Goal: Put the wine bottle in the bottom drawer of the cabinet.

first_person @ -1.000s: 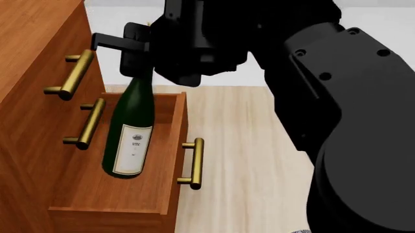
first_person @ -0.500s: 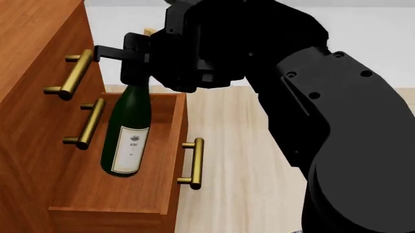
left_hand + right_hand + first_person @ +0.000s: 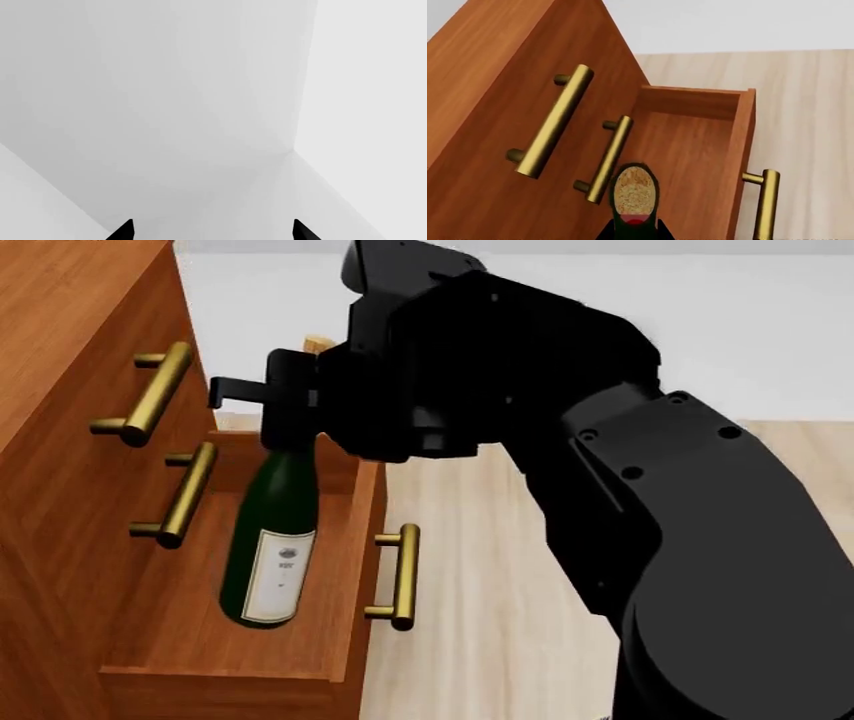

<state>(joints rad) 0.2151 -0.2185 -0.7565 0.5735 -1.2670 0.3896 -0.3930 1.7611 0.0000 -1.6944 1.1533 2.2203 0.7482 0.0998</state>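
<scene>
The dark green wine bottle point(image 3: 275, 540) with a white label stands nearly upright inside the open bottom drawer point(image 3: 240, 640) of the reddish-brown cabinet point(image 3: 67, 360). My right gripper point(image 3: 284, 400) is shut on the bottle's neck from above. In the right wrist view the tan cork point(image 3: 635, 192) shows between the black fingers point(image 3: 610, 231), with the drawer point(image 3: 694, 150) below. My left gripper point(image 3: 212, 231) shows only two black fingertips set wide apart, open and empty, facing a plain grey wall.
The two upper drawer fronts carry brass handles point(image 3: 147, 395) just left of the bottle. The bottom drawer's brass handle point(image 3: 398, 575) sticks out to the right. Light wood floor point(image 3: 507, 570) lies to the right. My right arm point(image 3: 667, 540) fills the right side.
My right gripper has lowered the bottle a little deeper into the drawer and shifted slightly right. The arm has moved with it.
</scene>
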